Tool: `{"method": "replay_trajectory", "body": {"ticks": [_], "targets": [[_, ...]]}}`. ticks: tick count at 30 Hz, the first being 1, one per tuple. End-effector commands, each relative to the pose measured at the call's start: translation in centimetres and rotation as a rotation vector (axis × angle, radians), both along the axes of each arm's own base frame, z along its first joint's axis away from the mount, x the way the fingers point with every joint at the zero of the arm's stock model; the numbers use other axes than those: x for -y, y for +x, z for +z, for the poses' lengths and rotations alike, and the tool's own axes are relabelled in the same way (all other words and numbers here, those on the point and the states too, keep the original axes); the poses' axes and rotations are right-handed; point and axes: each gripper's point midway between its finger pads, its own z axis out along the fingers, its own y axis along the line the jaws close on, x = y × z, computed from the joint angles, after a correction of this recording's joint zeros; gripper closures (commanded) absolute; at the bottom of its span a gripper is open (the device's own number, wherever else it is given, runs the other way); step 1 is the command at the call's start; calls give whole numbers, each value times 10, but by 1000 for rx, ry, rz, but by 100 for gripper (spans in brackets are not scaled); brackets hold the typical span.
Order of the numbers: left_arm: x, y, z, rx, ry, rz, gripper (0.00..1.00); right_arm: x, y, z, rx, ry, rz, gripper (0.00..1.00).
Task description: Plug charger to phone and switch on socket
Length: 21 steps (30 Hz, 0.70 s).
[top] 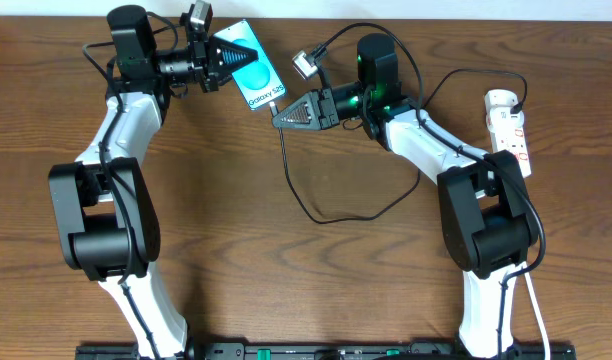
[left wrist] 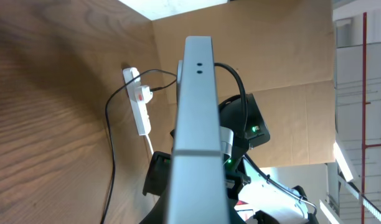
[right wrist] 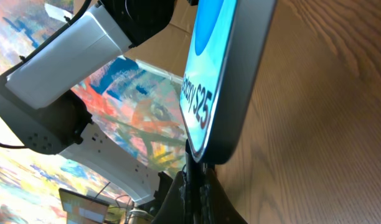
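Observation:
My left gripper [top: 229, 57] is shut on the phone [top: 254, 73], a teal-screened handset with a white "Galaxy S25" band, held off the table at the back. In the left wrist view the phone's grey edge [left wrist: 195, 118] fills the middle. My right gripper [top: 282, 114] is shut on the charger's black connector tip [right wrist: 193, 163], which meets the phone's bottom edge [right wrist: 223, 93]. The thin black charger cable [top: 316, 205] loops over the table to the socket [top: 510, 128], a white power strip at the far right, also in the left wrist view [left wrist: 138, 99].
Brown wooden table [top: 316, 290]. A white plug and black cable [top: 506, 108] sit on the power strip. A small silver camera module [top: 304, 64] on the right wrist lies just right of the phone. Cardboard wall [left wrist: 284, 56] stands behind the table.

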Motion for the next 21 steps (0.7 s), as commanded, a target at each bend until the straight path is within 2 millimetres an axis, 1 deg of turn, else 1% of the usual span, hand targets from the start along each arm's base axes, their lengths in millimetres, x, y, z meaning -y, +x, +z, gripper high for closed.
{"method": "replay_trajectory", "body": {"ticks": [1,21], "targets": [[-1,-2,13,25,0,-2,93,-3,0,-1,17,2,-5,99],[-1,-2,13,39,2,-4,92,-5,1,-2,18,-1,-13,99]]}}
